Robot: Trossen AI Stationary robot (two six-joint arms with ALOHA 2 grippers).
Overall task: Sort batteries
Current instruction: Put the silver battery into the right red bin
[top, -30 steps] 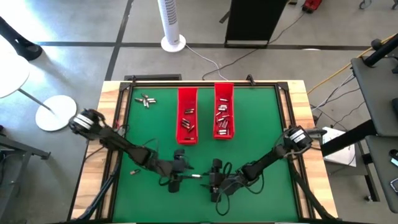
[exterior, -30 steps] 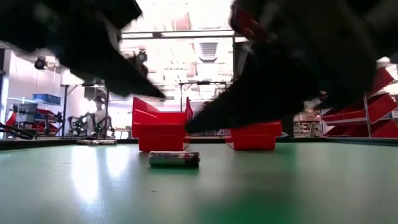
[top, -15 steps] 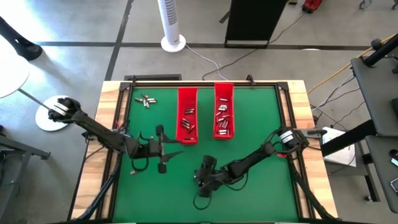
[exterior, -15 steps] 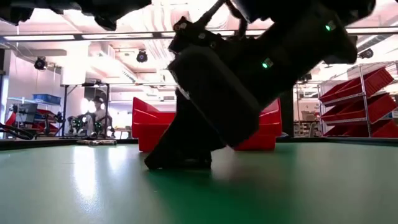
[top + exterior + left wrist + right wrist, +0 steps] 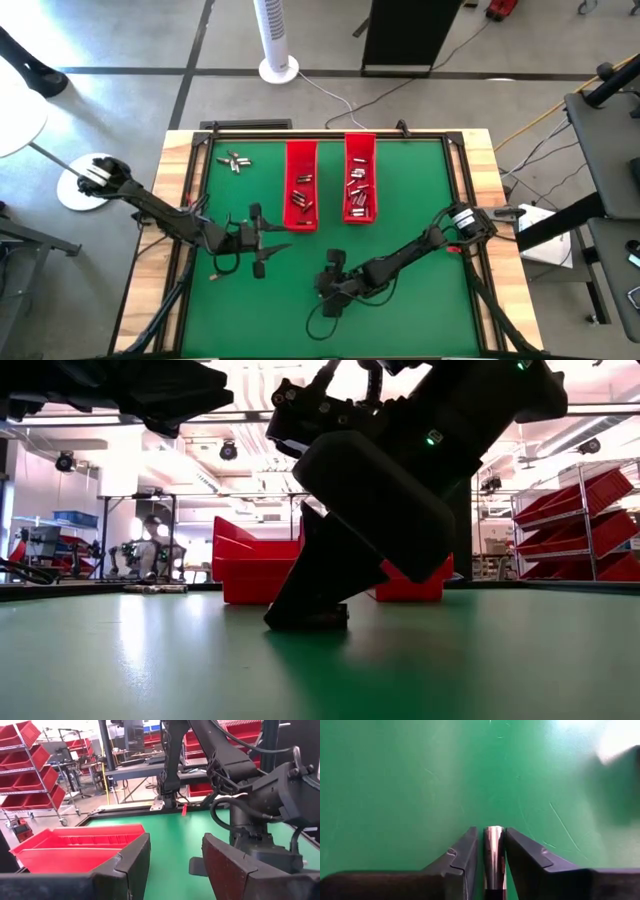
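Green felt is covering the table (image 5: 420,200). Lower centre in the high view, the right gripper (image 5: 333,290) is closing on a battery (image 5: 493,855) lying on the felt, probably to carry it to a red tray (image 5: 301,185). Left gripper (image 5: 262,243) is hanging released, empty.

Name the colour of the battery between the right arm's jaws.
Silvery metallic battery, clearest in the right wrist view.

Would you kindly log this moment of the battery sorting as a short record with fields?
right gripper: down at the mat, fingers closing on a battery
left gripper: open, empty, above the mat
mat: green
red trays: two, side by side, batteries in both
loose batteries: small cluster near the far left corner
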